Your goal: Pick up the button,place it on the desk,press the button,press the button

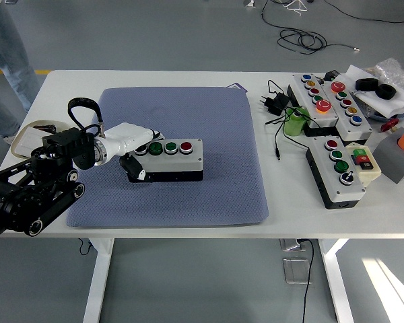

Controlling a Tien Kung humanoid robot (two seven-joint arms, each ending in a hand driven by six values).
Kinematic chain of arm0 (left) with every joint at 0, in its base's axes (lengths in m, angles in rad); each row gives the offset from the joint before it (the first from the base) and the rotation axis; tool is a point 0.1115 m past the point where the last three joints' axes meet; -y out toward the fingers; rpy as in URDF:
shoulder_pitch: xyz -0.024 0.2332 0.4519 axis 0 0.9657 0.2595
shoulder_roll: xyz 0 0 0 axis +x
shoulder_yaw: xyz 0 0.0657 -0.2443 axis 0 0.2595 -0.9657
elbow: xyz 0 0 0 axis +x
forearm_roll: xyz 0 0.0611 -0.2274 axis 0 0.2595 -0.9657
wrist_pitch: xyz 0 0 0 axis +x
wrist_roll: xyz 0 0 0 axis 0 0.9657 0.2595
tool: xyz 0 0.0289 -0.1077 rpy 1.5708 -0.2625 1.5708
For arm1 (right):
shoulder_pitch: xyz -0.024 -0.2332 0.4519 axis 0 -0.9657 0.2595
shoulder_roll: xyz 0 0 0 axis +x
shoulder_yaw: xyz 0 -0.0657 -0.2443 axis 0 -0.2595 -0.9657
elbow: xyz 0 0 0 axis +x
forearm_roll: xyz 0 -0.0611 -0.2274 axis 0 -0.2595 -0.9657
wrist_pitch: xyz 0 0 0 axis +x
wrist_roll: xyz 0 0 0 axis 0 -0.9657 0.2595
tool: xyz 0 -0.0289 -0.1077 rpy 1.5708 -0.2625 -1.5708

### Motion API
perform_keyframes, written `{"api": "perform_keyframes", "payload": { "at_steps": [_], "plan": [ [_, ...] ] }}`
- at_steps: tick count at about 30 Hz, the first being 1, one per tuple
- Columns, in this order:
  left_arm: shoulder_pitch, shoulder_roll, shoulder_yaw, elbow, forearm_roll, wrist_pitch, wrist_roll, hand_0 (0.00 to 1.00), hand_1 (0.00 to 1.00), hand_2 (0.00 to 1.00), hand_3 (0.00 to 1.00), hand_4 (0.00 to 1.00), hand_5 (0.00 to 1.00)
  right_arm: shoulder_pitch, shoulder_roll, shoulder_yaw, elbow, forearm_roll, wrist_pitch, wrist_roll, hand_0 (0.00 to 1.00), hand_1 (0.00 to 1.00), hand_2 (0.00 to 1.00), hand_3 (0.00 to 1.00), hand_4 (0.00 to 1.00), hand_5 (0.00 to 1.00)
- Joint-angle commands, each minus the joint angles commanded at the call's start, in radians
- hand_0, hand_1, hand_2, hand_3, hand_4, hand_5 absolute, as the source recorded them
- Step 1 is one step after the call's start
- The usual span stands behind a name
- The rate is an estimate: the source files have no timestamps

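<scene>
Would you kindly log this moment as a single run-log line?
left hand: shut on grey four-button control box | box: at blue-grey padded mat, white table, contact unclear | buttons: unpressed | right hand: not in view

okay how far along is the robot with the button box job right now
Pickup looks done: the left hand grips the button box at its left end. In hand: placing it; the box is down at the blue mat, and whether it touches is unclear. Left: letting go and both button presses.
</scene>
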Motion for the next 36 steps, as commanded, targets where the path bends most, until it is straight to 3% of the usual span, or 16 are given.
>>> {"api": "perform_keyframes", "payload": {
  "at_steps": [3, 4, 9, 10, 15, 16, 33, 34, 36],
  "plan": [
    [0.002, 0.001, -0.002, 0.001, -0.008, -0.007, -0.004, 0.38, 0.516, 0.572, 0.685, 0.75, 0.068, 0.0, 0.0, 0.001, 0.0, -0.001, 0.0, -0.001, 0.787, 0.797, 0.817, 0.751, 0.412, 0.479],
    [0.004, 0.002, -0.004, 0.002, -0.011, -0.009, -0.003, 0.505, 0.667, 0.731, 0.804, 0.788, 0.09, 0.001, 0.0, 0.002, 0.0, -0.002, -0.001, -0.001, 0.787, 0.797, 0.817, 0.751, 0.412, 0.479],
    [0.007, 0.004, -0.011, 0.0, -0.012, -0.021, 0.0, 0.505, 0.667, 0.731, 0.804, 0.788, 0.09, 0.0, 0.0, 0.003, 0.0, -0.002, -0.001, -0.002, 0.787, 0.797, 0.817, 0.751, 0.412, 0.479],
    [0.007, 0.004, -0.012, -0.002, -0.014, -0.036, 0.002, 0.69, 0.812, 0.867, 0.886, 0.823, 0.135, 0.001, 0.0, 0.004, 0.0, -0.003, -0.001, -0.002, 0.787, 0.797, 0.817, 0.751, 0.412, 0.479],
    [0.009, 0.004, -0.017, -0.006, -0.025, -0.071, 0.005, 0.69, 0.812, 0.867, 0.886, 0.823, 0.135, 0.001, 0.0, 0.004, 0.0, -0.002, -0.001, -0.002, 0.787, 0.797, 0.817, 0.751, 0.412, 0.479],
    [0.01, 0.004, -0.017, -0.007, -0.025, -0.073, 0.006, 0.841, 0.913, 0.986, 0.975, 0.861, 0.18, 0.001, 0.0, 0.004, 0.0, -0.003, -0.001, -0.002, 0.787, 0.797, 0.817, 0.751, 0.412, 0.479],
    [0.026, 0.007, -0.048, -0.036, -0.053, -0.134, 0.015, 0.9, 0.96, 0.998, 0.998, 0.9, 0.238, -0.005, 0.001, 0.008, 0.0, -0.004, -0.002, -0.004, 0.787, 0.797, 0.817, 0.751, 0.412, 0.479],
    [0.026, 0.007, -0.049, -0.037, -0.053, -0.136, 0.016, 0.907, 0.983, 0.998, 0.998, 0.995, 0.359, -0.006, 0.001, 0.008, 0.0, -0.004, -0.002, -0.004, 0.787, 0.797, 0.817, 0.751, 0.412, 0.479],
    [0.026, 0.008, -0.054, -0.038, -0.056, -0.148, 0.016, 0.907, 0.983, 0.998, 0.998, 0.995, 0.359, -0.006, 0.001, 0.009, 0.0, -0.004, -0.003, -0.004, 0.787, 0.797, 0.817, 0.751, 0.412, 0.479]
  ]
}}
